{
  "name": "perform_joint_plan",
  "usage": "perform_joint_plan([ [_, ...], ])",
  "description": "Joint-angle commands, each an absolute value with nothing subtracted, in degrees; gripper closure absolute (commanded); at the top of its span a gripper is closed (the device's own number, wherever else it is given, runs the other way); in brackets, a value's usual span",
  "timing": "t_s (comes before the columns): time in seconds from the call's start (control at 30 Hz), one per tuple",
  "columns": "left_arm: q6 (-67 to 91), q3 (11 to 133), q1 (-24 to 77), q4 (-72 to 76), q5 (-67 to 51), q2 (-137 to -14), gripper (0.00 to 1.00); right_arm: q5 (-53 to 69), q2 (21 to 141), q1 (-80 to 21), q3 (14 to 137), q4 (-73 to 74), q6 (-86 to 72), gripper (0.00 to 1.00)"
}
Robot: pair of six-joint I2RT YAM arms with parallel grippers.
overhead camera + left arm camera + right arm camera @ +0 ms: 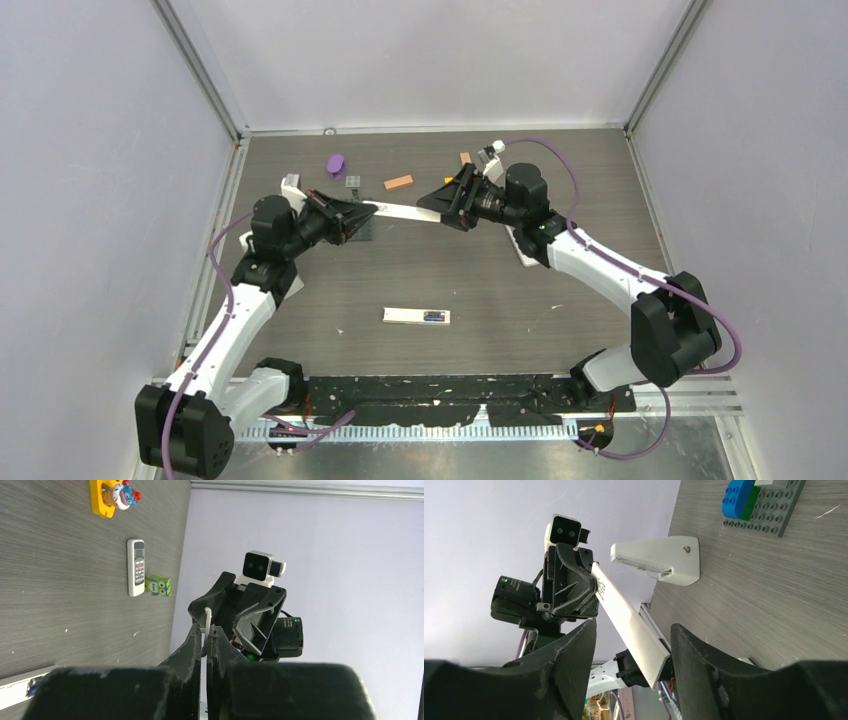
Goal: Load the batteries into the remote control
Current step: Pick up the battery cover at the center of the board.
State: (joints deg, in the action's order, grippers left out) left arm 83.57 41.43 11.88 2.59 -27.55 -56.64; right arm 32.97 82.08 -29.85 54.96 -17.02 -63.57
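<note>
- Our left hand [205, 636] is pinched tight on one end of a long white piece [626, 615]. It holds the piece up in the air above the table [500, 290].
- This piece is not a remote, just a lid.
- Our right hand [631, 630] is wide. Its two fingers [574, 650] are spread far apart, and the other end of the long white piece sits between them. The fingers are not squeezing the piece.
- The two hands face each other over the far part of the table.
- A white remote [410, 316] lies flat on the table, closer to us and well apart from both hands.
- A blue-purple battery [433, 316] sits inside the white remote, near its right end in the top view.
- An orange block [398, 183] lies on the table just behind the held piece.
- A brown block [465, 158] lies near the right hand.
- A purple thing [336, 163] lies at the far left of the table.
- In the left wrist view, a remote with buttons [135, 567] lies near the wall, with a small green toy [159, 586] just beside it. A yellow toy [107, 497] lies well apart from them.
- In the right wrist view, a grey brick plate [769, 515] lies on the table with a blue brick [736, 497] on it. A white wedge [664, 560] stands near the plate.
</note>
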Motion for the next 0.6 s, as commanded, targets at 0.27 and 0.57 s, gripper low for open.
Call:
perform_joint_plan([
  [0.27, 82.96, 42.28, 11.61, 8.58, -30.51, -57.74, 1.0, 36.41, 83.67, -30.16, 56.75, -22.02, -68.05, 0.85],
  [0.57, 69.0, 43.29, 11.27, 2.53, -31.48, -57.87, 0.42, 36.9, 82.6, -30.07, 55.08, -18.32, -65.16, 0.95],
])
